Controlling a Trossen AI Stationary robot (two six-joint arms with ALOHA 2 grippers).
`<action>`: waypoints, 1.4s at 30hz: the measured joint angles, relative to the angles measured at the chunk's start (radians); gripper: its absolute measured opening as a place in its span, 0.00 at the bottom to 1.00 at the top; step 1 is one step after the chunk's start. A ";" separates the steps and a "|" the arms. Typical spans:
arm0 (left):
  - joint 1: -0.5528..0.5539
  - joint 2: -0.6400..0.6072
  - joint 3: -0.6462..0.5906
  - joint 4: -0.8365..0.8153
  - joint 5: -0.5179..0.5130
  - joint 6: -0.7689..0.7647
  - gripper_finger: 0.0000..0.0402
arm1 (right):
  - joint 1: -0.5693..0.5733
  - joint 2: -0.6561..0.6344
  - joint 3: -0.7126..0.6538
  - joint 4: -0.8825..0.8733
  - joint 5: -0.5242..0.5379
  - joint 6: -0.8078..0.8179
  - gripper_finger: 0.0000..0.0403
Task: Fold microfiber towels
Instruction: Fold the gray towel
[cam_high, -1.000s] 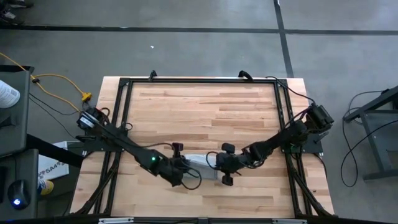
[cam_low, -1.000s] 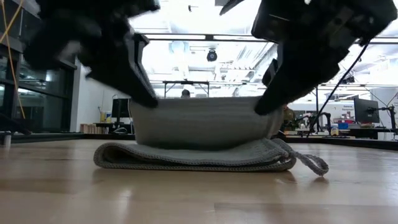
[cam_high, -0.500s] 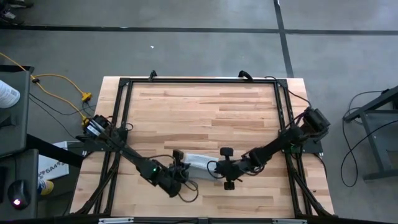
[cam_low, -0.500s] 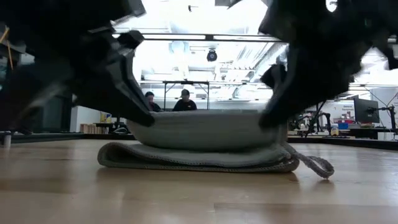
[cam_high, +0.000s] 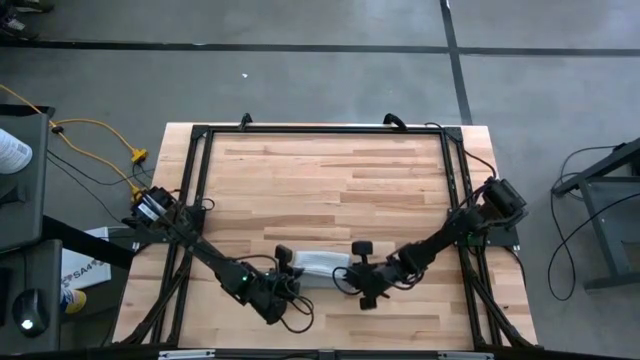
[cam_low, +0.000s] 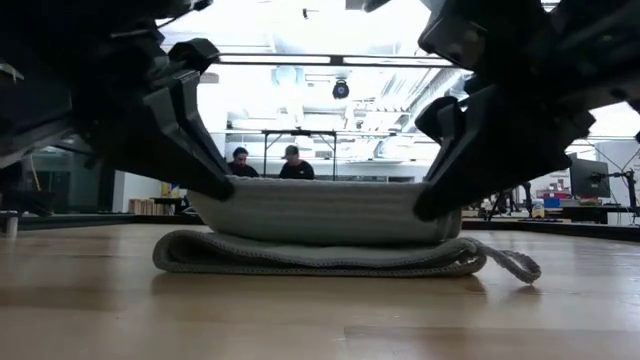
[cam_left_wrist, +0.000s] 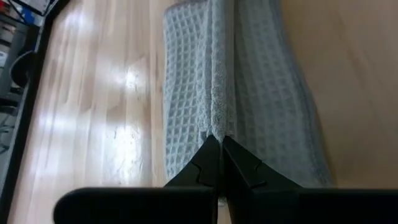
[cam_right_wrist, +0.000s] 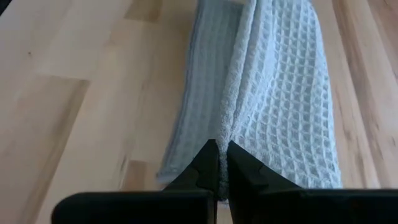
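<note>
My left gripper (cam_left_wrist: 221, 142) is pinched tight on one end of the towel (cam_high: 318, 262), and my right gripper (cam_right_wrist: 222, 146) is clamped on the opposite end, jaws closed on the raised edge. The towel sits near the six o'clock edge of the table (cam_high: 320, 170), at nine o'clock from my right gripper. Its lower layer lies flat on the wood while I hold the upper fold (cam_low: 320, 208) lifted just above it.

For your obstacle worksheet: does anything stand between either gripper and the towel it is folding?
Nothing visible does. The left gripper and the right gripper are each shut directly on an edge of the microfiber towel, holding its upper layer above the lower fold on the table.
</note>
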 joint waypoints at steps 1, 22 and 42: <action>-0.004 0.000 0.000 0.005 -0.002 0.000 0.00 | 0.001 0.000 0.000 0.000 0.000 0.000 0.01; -0.014 0.000 0.001 0.065 0.059 -0.001 0.00 | 0.051 -0.003 0.018 0.015 0.034 -0.001 0.01; -0.025 -0.001 0.052 0.050 0.097 0.045 0.00 | 0.049 -0.004 0.021 0.015 0.039 0.002 0.01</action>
